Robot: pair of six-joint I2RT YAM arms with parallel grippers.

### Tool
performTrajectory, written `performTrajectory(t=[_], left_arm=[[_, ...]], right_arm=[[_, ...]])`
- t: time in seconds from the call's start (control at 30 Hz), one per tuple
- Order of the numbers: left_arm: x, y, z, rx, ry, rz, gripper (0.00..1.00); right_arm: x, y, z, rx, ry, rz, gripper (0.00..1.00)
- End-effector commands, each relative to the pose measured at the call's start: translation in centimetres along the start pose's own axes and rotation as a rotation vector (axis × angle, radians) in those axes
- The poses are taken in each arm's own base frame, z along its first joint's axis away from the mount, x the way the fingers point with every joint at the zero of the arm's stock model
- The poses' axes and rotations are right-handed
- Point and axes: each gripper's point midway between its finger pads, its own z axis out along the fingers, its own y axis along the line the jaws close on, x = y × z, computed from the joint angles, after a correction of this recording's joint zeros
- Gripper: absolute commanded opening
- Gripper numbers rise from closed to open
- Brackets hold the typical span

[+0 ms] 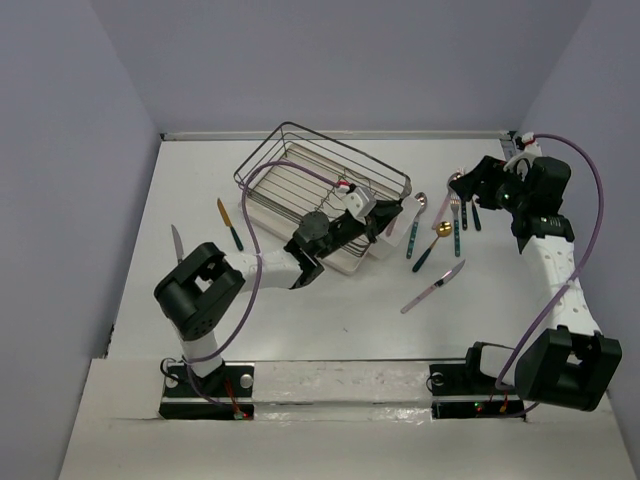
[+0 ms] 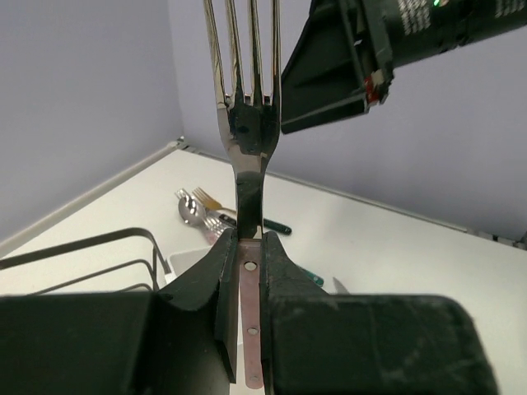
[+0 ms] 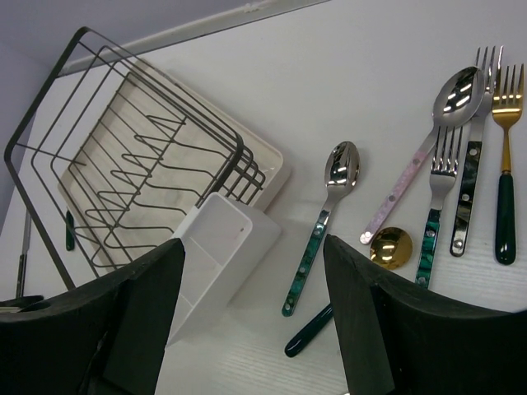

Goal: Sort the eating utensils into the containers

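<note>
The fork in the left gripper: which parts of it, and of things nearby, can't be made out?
Fork, left wrist view: tine tips cut off by the top edge; handle end visible between the left gripper's fingers.
Same fork, top view: mostly hidden behind that gripper.
Knife, top view: handle hidden behind the left arm.
White holder, right wrist view: compartment bottoms hidden by its walls.

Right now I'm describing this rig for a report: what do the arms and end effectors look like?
The left arm and right arm share the same build: white tubular links between boxy black joint housings. A purple cable loops along each arm. The left end effector and right end effector each have two matte black, flat-faced fingers.
</note>
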Motion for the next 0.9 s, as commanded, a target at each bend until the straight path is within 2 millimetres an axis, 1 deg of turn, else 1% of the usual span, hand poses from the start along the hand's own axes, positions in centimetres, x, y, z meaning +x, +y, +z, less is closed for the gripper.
performTrajectory(t=[0.0,0.03,0.1,0.13,0.2,0.23,0.37,0.43,0.5,0.53,0.57,0.7,0.77,0.83,0.87], left_arm=[[-6.8,0.4,1.4,-0.022,-0.266,0.105,0.00],[-6.6,0.4,1.5,-0.017,-0.262,0.103,0.00],[-5.3,0.4,1.6,-0.015,-0.225,0.087,0.00],[-4.2,0.7,1.5,-0.029,-0.192,0.070,0.00],[-3.3,0.8,1.1,-0.040,-0.169,0.064,0.00],[-2.4,0.8,0.5,-0.043,-0.149,0.060,0.00],[-1.1,0.9,-0.2,-0.047,-0.119,0.077,0.00],[-0.8,0.9,-0.1,-0.040,-0.116,0.093,0.00],[-1.1,0.7,-0.1,-0.023,-0.133,0.131,0.13],[-0.9,0.3,-0.1,0.002,-0.131,0.147,0.21],[-1.0,0.2,-0.2,0.010,-0.137,0.171,0.33],[-1.0,0.5,-0.3,-0.007,-0.144,0.198,0.52],[-1.9,0.8,-0.3,-0.023,-0.168,0.206,0.61],[-2.6,0.8,-0.4,-0.027,-0.184,0.211,0.68],[-2.7,0.8,-0.5,-0.029,-0.185,0.211,0.71]], right_arm=[[-0.6,0.8,-0.5,-0.023,-0.032,-0.023,0.74],[-0.6,0.8,-0.5,-0.023,-0.031,-0.020,0.74],[0.0,0.4,-0.3,-0.011,-0.019,-0.011,0.74],[0.1,0.1,-0.2,0.002,-0.019,-0.010,0.74],[0.6,-0.4,-0.1,0.018,-0.009,-0.006,0.74],[0.7,-0.6,-0.1,0.029,-0.009,-0.009,0.75],[0.8,-1.0,0.2,0.037,0.004,-0.008,0.75],[0.9,-1.1,0.5,0.037,0.014,-0.003,0.75],[0.7,-1.1,0.7,0.034,0.018,-0.006,0.75],[0.7,-1.2,0.8,0.037,0.020,-0.004,0.75],[0.5,-1.2,0.8,0.037,0.020,-0.007,0.75],[0.5,-1.5,1.0,0.048,0.028,-0.015,0.75],[0.8,-2.1,1.3,0.066,0.043,-0.004,0.75],[0.7,-2.4,1.5,0.085,0.048,0.005,0.75],[1.0,-3.1,1.8,0.112,0.065,0.018,0.75]])
